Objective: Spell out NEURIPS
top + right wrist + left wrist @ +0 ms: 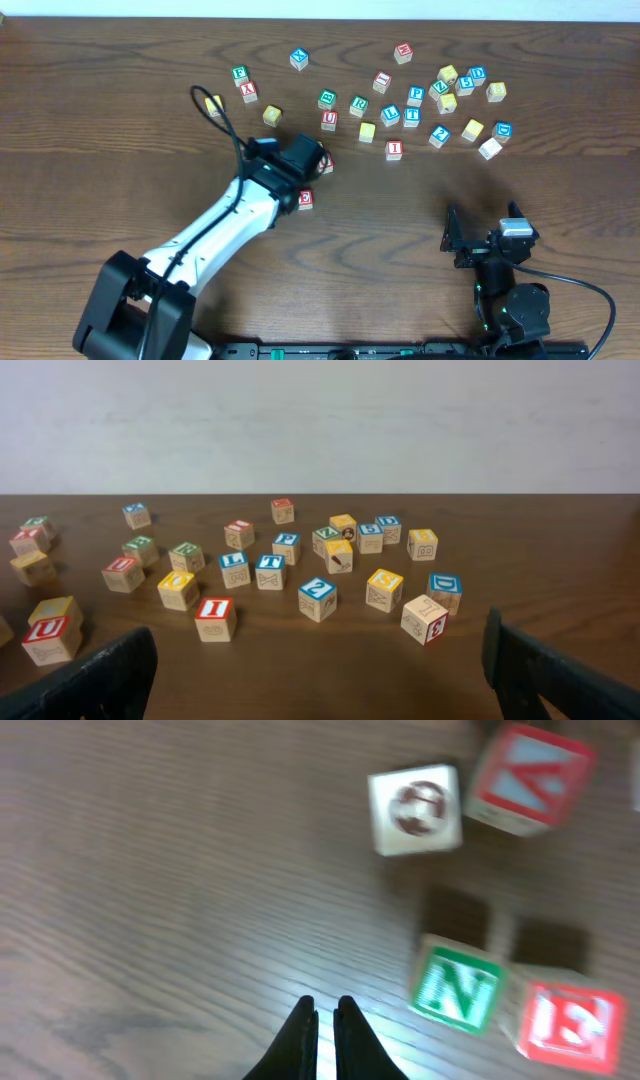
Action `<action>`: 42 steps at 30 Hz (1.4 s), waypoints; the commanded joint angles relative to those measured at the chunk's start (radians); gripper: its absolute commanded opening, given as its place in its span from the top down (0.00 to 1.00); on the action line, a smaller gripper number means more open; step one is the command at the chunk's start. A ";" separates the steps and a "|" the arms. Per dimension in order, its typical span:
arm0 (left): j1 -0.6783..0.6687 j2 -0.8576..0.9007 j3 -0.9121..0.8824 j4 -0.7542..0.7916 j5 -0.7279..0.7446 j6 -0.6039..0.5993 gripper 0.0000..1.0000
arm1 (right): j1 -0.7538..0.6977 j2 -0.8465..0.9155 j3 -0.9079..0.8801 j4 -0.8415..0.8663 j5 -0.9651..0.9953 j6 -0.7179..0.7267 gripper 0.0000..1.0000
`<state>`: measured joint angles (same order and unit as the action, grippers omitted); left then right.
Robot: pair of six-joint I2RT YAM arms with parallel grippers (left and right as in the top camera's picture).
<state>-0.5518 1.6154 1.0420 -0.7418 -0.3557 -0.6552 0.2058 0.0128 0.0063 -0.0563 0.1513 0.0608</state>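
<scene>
Already N and E sat side by side on the tabletop; your left hand hovered beside them, shut on nothing, your right hand wide open. Next you likely needed U.

Single letters are readable: green N cube, red E cube at its 3 o'clock; elsewhere red I cube, red U cube, blue P cube.
</scene>
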 commanded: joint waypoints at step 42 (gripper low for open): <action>0.031 0.109 -0.006 0.029 0.034 0.000 0.92 | -0.007 -0.002 -0.001 -0.004 0.006 0.013 0.01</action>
<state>-0.5217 1.7103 1.0420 -0.7101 -0.3267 -0.6544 0.2058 0.0128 0.0063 -0.0563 0.1513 0.0608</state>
